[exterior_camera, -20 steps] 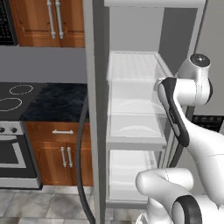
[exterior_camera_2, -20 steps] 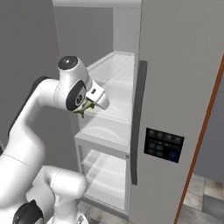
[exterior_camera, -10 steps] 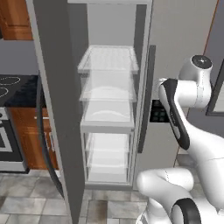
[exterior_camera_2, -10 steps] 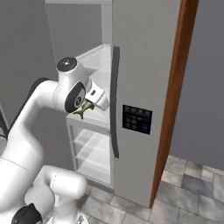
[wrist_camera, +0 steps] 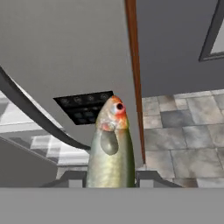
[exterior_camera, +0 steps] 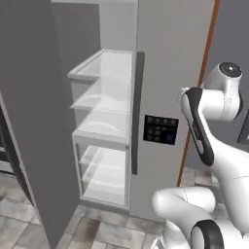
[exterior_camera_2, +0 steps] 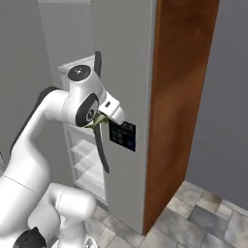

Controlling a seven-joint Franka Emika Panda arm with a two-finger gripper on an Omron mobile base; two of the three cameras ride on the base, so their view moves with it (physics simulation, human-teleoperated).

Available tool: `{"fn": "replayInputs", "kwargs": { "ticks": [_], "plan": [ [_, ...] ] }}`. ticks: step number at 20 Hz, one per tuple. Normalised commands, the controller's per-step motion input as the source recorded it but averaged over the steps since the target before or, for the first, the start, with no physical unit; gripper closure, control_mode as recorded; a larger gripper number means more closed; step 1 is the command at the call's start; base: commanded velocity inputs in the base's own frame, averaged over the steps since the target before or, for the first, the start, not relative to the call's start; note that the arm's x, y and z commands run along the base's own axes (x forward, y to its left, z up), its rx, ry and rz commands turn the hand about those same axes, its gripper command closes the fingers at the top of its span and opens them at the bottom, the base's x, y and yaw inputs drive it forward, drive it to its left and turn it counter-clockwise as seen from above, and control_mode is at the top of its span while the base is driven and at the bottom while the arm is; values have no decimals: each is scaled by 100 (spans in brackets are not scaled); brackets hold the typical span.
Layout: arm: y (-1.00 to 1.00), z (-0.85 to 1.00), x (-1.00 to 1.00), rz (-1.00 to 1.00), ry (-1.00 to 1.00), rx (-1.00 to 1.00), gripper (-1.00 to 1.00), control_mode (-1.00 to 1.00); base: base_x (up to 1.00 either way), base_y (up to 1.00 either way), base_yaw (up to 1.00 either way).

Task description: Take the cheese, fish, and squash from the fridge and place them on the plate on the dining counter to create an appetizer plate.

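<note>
Your gripper [wrist_camera: 109,177] is closed on the fish [wrist_camera: 110,144], which stands up between the finger tips, head away from the hand. It hangs in front of the fridge [exterior_camera: 160,63], near the dark control panel [wrist_camera: 85,106].

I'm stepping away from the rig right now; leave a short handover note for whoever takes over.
Gripper: shut on the fish, head pointing away from the hand; a bit of it also shows by the hand in the right base view.
Fridge: left door open, shelves in sight bare.
Done: fish is out of the fridge.
Left: carry the fish to the plate on the dining counter. Whether cheese and squash are already there can't be told from here.
</note>
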Motion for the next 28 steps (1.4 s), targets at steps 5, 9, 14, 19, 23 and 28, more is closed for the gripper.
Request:
{"fn": "replayInputs", "kwargs": {
  "ticks": [5, 9, 14, 19, 23, 28],
  "plan": [
    [0, 0, 0, 0, 0, 0, 100, 100, -65, -95, 56],
    [0, 0, 0, 0, 0, 0, 100, 100, -100, -66, 54],
    [0, 0, 0, 0, 0, 0, 100, 100, -100, -59, 51],
    [0, 0, 0, 0, 0, 0, 100, 100, -100, -29, 48],
    [0, 0, 0, 0, 0, 0, 100, 100, -100, 0, 45],
    [0, 0, 0, 0, 0, 0, 100, 100, -100, 37, 38]
  ]
}}
